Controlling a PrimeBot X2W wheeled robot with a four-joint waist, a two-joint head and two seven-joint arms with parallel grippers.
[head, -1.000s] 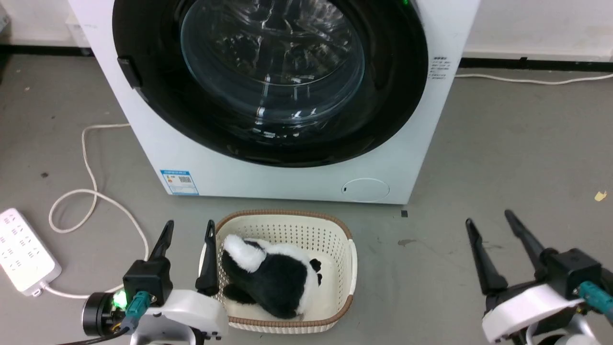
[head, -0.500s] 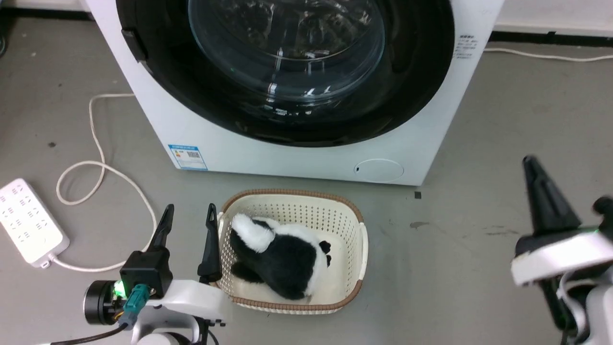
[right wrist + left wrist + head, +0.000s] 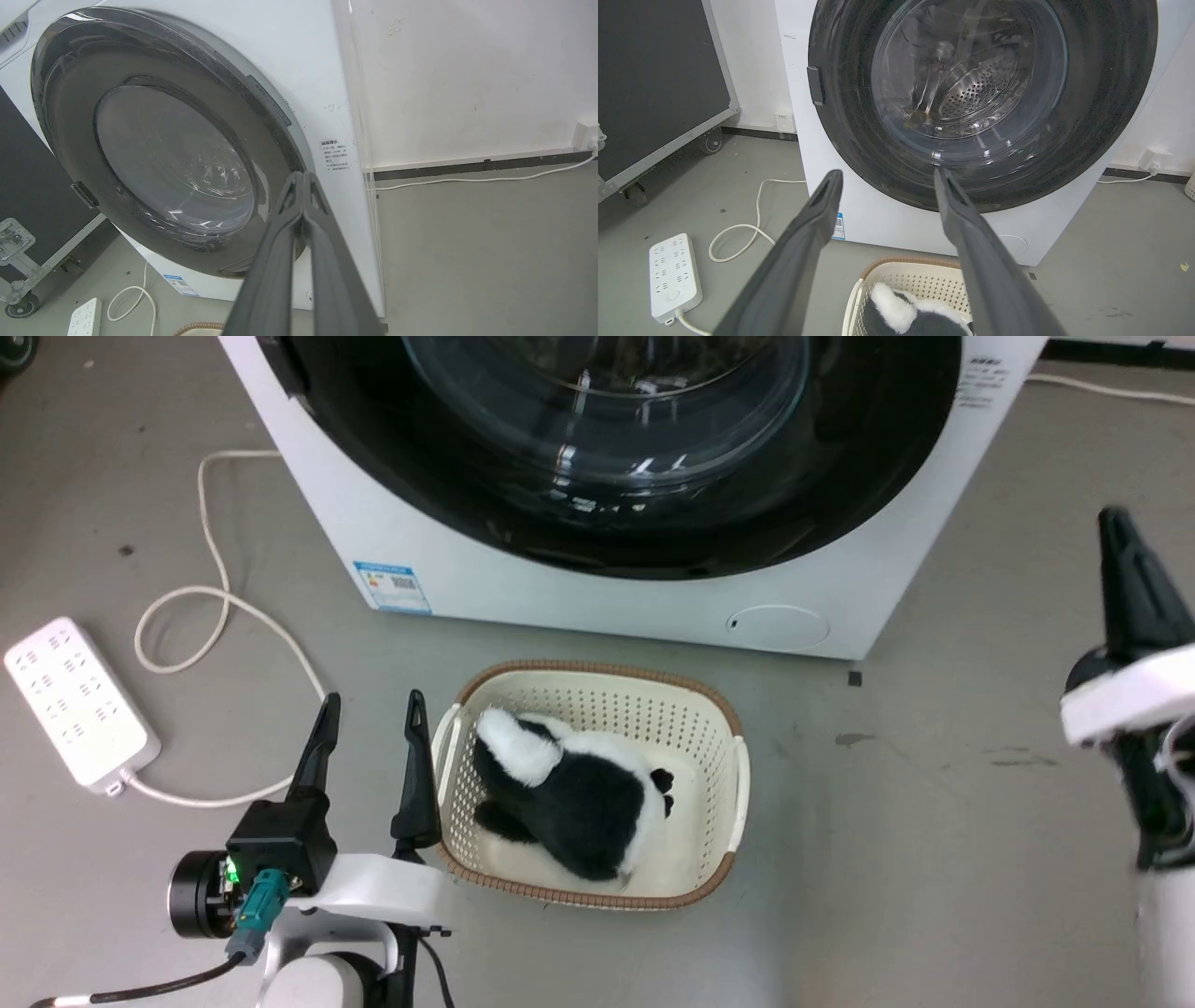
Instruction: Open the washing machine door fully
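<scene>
Left claw (image 3: 372, 702) hung low beside basket (image 3: 597, 670), spread wide, empty. Right claw (image 3: 299, 177) pointed at washing machine door (image 3: 173, 154) rim, pinched shut, empty. Print on blue sticker (image 3: 392, 586) was illegible.

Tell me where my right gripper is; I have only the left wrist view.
Observer: The right gripper is raised off to the right of the machine, its two fingers pressed shut on nothing.
Operator: Say what it points at.
Observer: In its own wrist view, the tips lie over the right rim of the washing machine door. I cannot tell whether they touch it.
Operator: Report any handle on that side.
Observer: A narrow dark strip runs along the door's upper right rim. I cannot tell whether it is a grip recess.
</scene>
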